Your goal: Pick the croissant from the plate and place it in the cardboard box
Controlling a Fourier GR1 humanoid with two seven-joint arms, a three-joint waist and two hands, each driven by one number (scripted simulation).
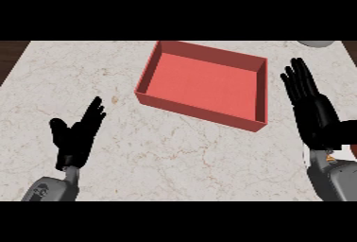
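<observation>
Marble-patterned desk (105,71), pale with fine brownish veins, seen from steeply above. A shallow rectangular box (143,82), salmon-red inside and out, sits on the desk slightly rotated, its thin upright walls enclosing a flat, bare floor. The left hand (75,134), matte black on a grey forearm, shows at the lower left with straight fingers held together and the thumb set apart; it holds nothing and lies well apart from the box. The right hand (310,106), also black, shows at the right edge just beside the box's right wall, its long fingers extended and slightly fanned, holding nothing. Croissant and plate cannot be made out; a rounded pale grey object (317,43), cut by the upper edge at the far right, is too little visible to identify. Dark wood-toned surface (10,54) borders the desk's upper left corner.
</observation>
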